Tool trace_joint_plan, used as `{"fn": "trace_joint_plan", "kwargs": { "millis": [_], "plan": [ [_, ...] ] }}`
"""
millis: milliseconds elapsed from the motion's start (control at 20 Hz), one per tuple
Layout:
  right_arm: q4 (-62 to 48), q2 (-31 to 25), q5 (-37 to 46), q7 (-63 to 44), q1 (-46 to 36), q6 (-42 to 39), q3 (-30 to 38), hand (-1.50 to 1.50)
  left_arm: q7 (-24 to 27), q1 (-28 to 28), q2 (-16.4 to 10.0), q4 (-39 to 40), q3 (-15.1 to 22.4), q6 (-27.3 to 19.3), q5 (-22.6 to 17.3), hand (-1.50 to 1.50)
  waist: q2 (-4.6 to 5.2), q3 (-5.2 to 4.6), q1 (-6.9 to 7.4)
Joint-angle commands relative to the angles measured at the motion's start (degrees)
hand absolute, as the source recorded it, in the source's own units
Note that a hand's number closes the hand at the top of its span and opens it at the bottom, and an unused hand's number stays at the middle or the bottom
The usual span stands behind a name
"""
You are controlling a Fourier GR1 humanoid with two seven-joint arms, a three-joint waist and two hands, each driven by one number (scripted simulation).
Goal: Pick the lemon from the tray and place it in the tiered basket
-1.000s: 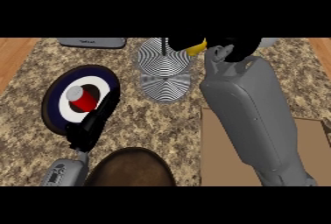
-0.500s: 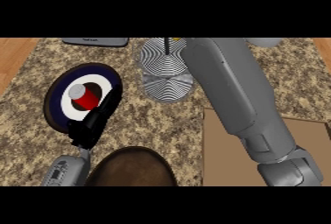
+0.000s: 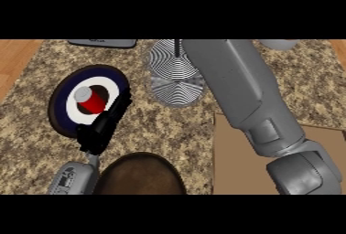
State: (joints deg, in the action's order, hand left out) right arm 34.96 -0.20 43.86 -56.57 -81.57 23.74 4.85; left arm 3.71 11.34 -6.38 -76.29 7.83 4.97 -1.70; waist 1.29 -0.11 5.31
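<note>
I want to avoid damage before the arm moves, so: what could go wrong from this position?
1. The right forearm crosses the tiered basket, and the right hand is beyond the view's top edge, so the lemon cannot be seen; its release might miss the basket.
2. Pulling that forearm back could knock the basket.
3. The left hand, fingers straight, lies at the rim of the plate beside a red container; a shift might push them.

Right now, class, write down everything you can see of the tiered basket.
The tiered basket looks like fine wire mesh, showing as tight black-and-white rings. Two round tiers show, one overlapping the other, around a dark central post. It stands upright on the speckled counter near the far edge. The grey right forearm covers its right side; no contents show.
</note>
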Motion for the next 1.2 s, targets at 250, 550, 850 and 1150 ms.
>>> {"fn": "trace_joint_plan", "kwargs": {
  "millis": [250, 550, 850, 1150],
  "plan": [
    [-5.7, 0.2, -16.2, -0.6, -2.4, 13.7, 5.9, -1.5, 1.4, -2.2, 0.7, -0.4, 0.9, -0.5, 1.1, 0.0, -0.21, 0.01, 0.45],
    [-8.3, 0.2, -12.7, 2.4, -4.7, 26.6, 3.0, -1.5, -1.3, -1.7, 0.6, -1.0, 0.2, -1.2, 1.0, 0.0, -0.74, 0.0, -1.52],
    [-13.8, -4.7, 0.3, -6.5, -6.7, 34.8, -0.8, -1.5, 1.9, -4.9, -2.6, -0.3, -3.3, 1.0, -1.2, 0.0, -1.88, -0.09, -4.85],
    [-8.4, -7.3, 6.5, -9.3, -4.0, 40.4, -2.6, -1.5, 0.4, -4.8, -2.2, 0.2, -5.0, -0.7, -1.8, 0.0, -3.22, 0.05, -8.78]
  ]
}}
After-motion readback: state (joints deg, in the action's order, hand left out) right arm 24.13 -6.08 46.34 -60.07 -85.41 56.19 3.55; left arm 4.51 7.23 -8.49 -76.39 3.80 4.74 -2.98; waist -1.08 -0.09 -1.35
